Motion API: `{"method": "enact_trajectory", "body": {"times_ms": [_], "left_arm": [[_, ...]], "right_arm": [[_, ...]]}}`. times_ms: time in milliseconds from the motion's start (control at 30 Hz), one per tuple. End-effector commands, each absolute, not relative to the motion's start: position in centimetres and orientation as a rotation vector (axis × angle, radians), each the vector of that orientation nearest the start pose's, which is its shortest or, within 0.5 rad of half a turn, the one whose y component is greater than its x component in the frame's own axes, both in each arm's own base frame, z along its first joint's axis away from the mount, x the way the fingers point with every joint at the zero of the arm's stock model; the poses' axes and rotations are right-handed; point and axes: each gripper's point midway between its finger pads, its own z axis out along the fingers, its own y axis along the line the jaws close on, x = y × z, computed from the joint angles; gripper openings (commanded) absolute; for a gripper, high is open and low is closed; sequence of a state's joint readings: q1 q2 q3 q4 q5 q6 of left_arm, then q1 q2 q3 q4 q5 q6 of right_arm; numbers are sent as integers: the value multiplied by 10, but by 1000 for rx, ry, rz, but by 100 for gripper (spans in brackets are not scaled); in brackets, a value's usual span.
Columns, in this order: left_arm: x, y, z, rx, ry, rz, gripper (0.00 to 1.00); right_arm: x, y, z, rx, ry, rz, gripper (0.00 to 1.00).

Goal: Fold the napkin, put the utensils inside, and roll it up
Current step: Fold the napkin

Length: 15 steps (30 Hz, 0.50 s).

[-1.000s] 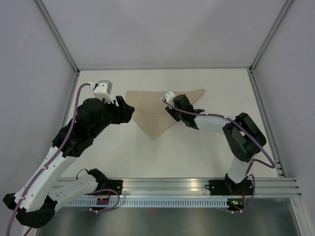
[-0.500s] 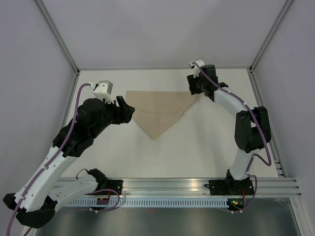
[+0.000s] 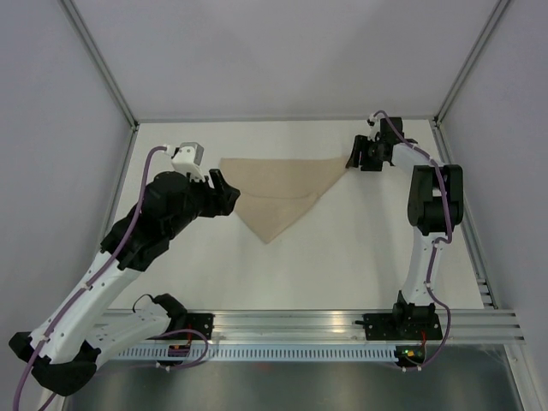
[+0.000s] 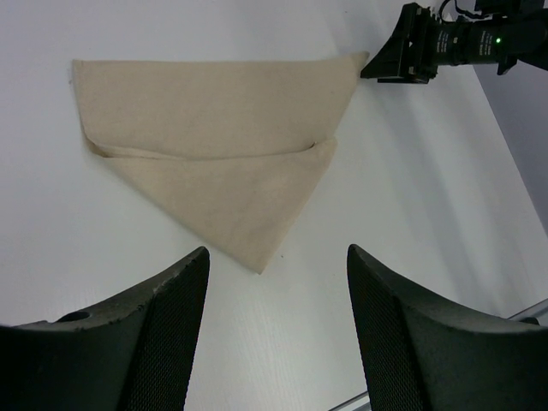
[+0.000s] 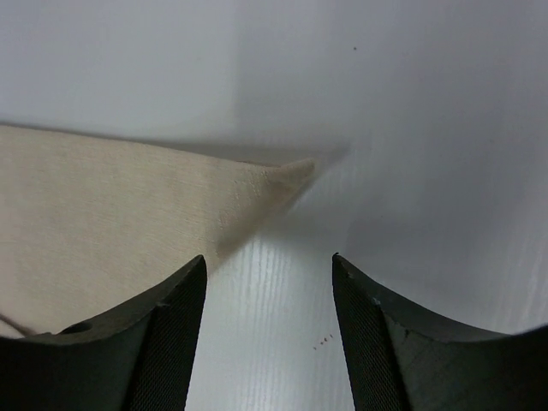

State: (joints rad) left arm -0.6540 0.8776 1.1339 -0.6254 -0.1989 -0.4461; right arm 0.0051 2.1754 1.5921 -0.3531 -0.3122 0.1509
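Two black fingers (image 5: 171,342) of the right gripper (image 3: 358,157) stand apart and clamp nothing. The pointed right corner of the plain beige cloth napkin (image 3: 278,184) lies just ahead of them, flat on the white table (image 3: 360,248). A second ago this gripper sat over the middle of the napkin. It has since swept out along the cloth to the upper right of the overhead frame and has now come to the tip. We read that as a move to the napkin's right corner, to close on it next. The napkin lies as a folded triangle in the upper middle of the frame, its long edge toward the top and its point toward the bottom. The left gripper (image 3: 229,193), also apart and empty, has hardly moved from beside the napkin's left edge. Dark utensils show in none of our views, so we judge the fold about done and the placing not yet begun.
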Motion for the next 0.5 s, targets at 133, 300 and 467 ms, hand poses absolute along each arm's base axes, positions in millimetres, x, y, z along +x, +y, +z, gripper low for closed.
{"method": "enact_trajectory", "body": {"times_ms": [133, 300, 467], "left_arm": [[245, -171, 315, 97, 1935, -567, 70], [244, -171, 313, 95, 1940, -567, 70], [244, -171, 312, 90, 1944, -569, 70]], "right_arm": [[530, 60, 35, 274, 2468, 667, 67], [535, 56, 20, 339, 2471, 696, 66], [542, 60, 11, 401, 2461, 751, 60]]}}
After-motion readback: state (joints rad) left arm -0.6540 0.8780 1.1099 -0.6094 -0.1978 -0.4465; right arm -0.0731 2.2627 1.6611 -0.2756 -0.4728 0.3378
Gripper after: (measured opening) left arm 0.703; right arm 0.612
